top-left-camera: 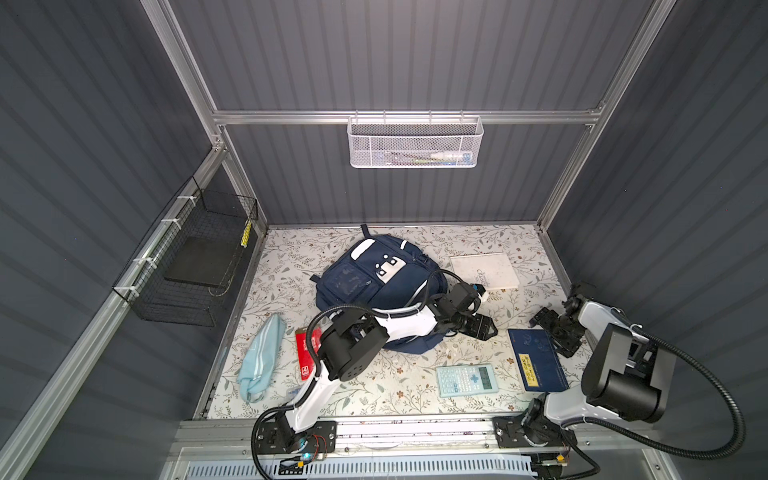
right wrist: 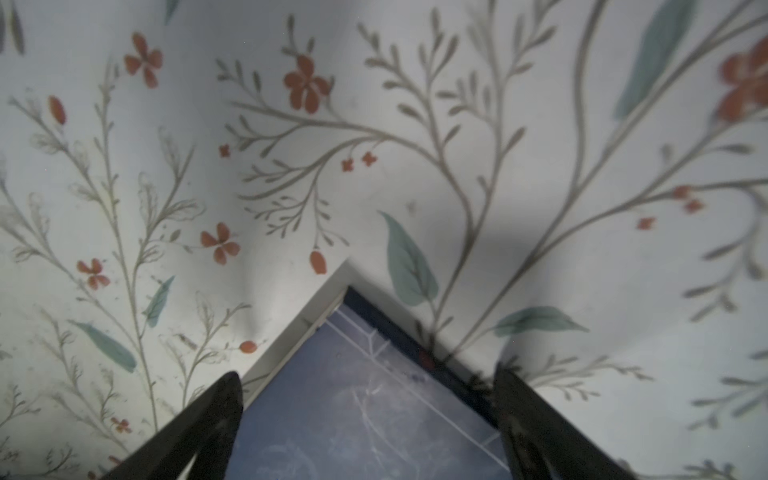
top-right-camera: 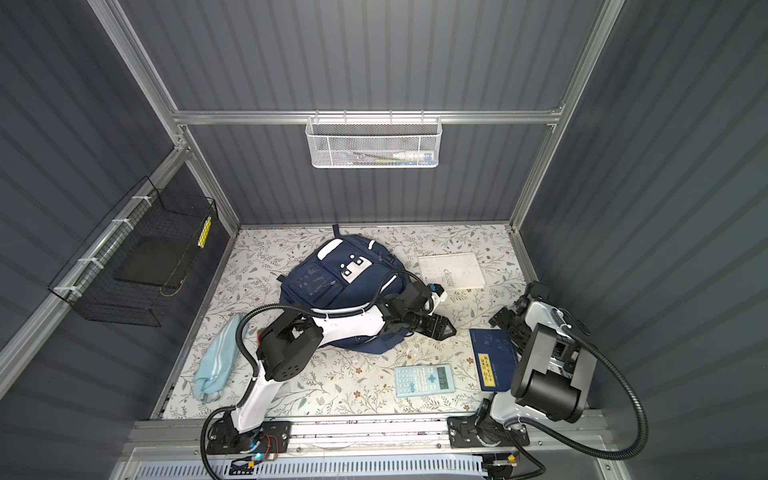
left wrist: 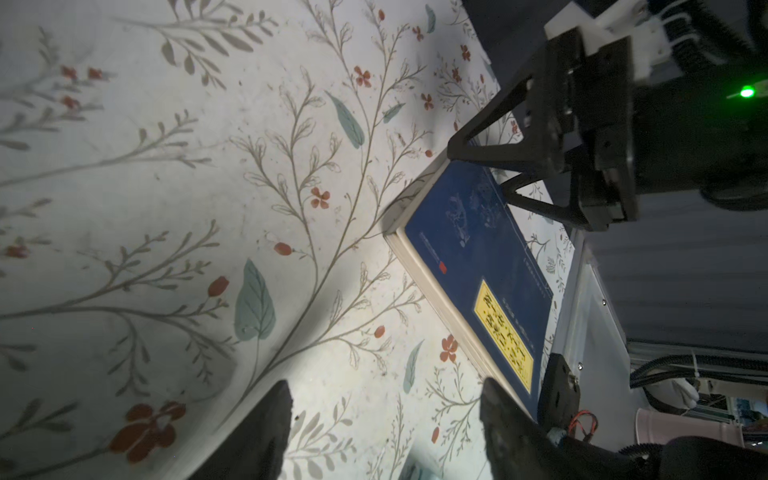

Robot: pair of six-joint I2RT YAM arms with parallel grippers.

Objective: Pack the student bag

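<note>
Overhead and wrist views of a two-armed bench. The student bag, navy with white trim, lies front-up towards the back middle of the floral counter; the left arm's forearm crosses over its near edge. The left hand hangs just off the bag's right side, low over bare counter; its wrist view shows the two fingers parted with nothing between them. The right hand is poised at the far corner of a blue book, which lies flat near the right edge. Seen from its own wrist, the jaws stand wide apart with that corner between them, gripping nothing; whether a fingertip touches the cover cannot be told. A pale blue calculator lies in front, just left of the blue book. A white book rests behind, right of the bag. To the left lie a light-blue striped pouch and a red pack, the latter partly hidden by the left arm.
</note>
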